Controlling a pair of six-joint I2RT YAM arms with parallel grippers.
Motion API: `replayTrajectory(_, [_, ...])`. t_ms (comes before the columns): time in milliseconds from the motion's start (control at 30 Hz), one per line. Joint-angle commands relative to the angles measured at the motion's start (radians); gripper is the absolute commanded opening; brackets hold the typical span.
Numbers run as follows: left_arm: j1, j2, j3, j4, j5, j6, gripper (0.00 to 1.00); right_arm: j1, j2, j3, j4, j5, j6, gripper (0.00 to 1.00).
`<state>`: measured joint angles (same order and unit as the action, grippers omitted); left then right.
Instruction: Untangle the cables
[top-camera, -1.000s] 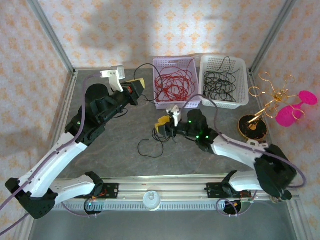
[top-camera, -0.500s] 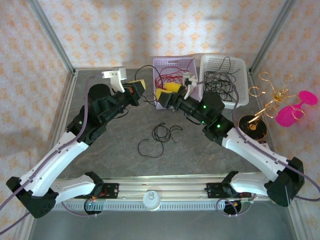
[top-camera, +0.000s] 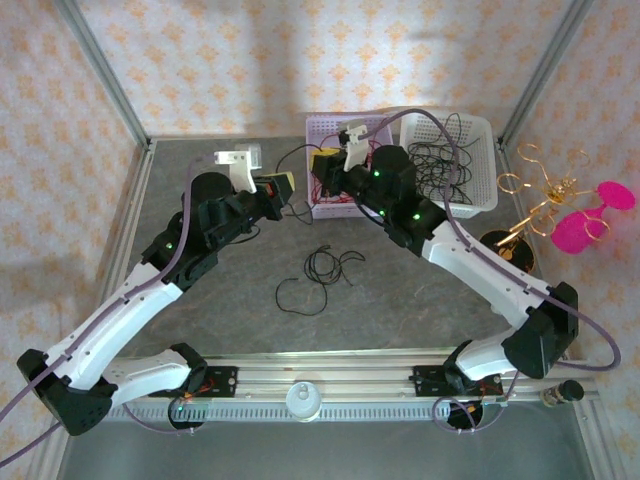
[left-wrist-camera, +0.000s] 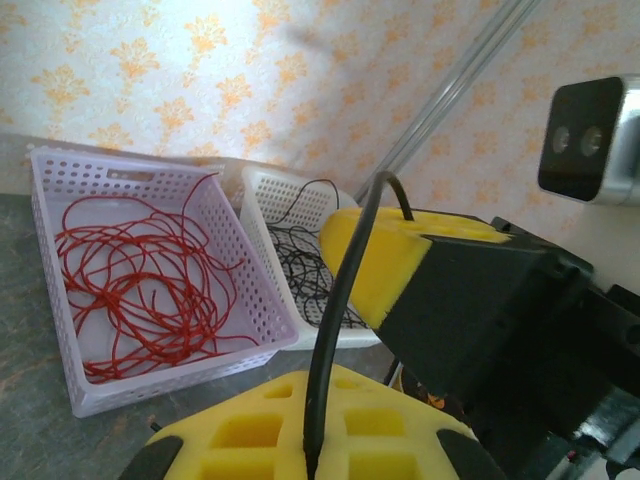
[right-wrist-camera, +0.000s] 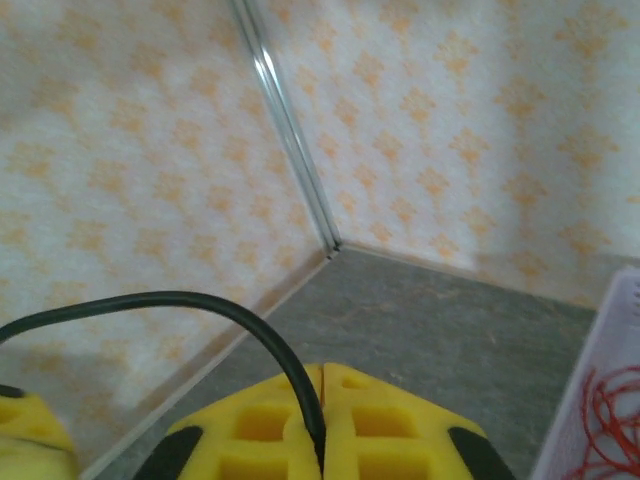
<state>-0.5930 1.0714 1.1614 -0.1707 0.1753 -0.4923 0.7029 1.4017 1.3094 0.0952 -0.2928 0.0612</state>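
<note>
One black cable (top-camera: 298, 151) arcs between my two grippers, above the back of the table. My left gripper (top-camera: 284, 186) is shut on one end, the cable (left-wrist-camera: 340, 290) rising from between its yellow pads (left-wrist-camera: 250, 430). My right gripper (top-camera: 324, 164) is shut on the other end (right-wrist-camera: 262, 335), pinched at the seam of its pads (right-wrist-camera: 400, 420), in front of the purple basket (top-camera: 330, 124). One more loose black cable lies curled on the table's middle. Red cables (left-wrist-camera: 140, 290) fill the purple basket; black ones (top-camera: 440, 160) lie in the white basket (top-camera: 480, 130).
A gold wire stand (top-camera: 530, 200) on a dark base with pink discs (top-camera: 585, 225) sits at the right edge. Metal frame posts (top-camera: 100, 70) and patterned walls close in the back and sides. The right arm (top-camera: 470, 260) crosses the table's right half.
My right gripper rose from the loose black cable on the table and swung back to the purple basket, shut on a black cable. The left gripper sank slightly.
</note>
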Motion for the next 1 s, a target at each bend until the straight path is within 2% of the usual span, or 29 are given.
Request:
replayTrajectory(0, [0.005,0.002,-0.016,-0.013,-0.015,0.027,0.16,-0.024,-0.014,0.045,-0.044,0.091,-0.029,0.00])
replayTrajectory(133, [0.005,-0.001,-0.041,-0.016,-0.064,0.036,0.44,-0.071,-0.014,0.089,-0.120,0.139,-0.046,0.00])
replayTrajectory(233, [0.005,-0.010,-0.066,-0.004,-0.069,0.034,0.52,-0.116,-0.005,0.129,-0.191,0.227,-0.074,0.00])
replayTrajectory(633, [0.005,-0.102,-0.210,0.031,-0.063,0.004,0.56,-0.358,0.088,0.308,-0.308,0.489,-0.172,0.00])
replayTrajectory(967, [0.005,-0.172,-0.301,0.019,-0.071,-0.011,0.58,-0.604,0.185,0.248,-0.311,0.459,-0.106,0.00])
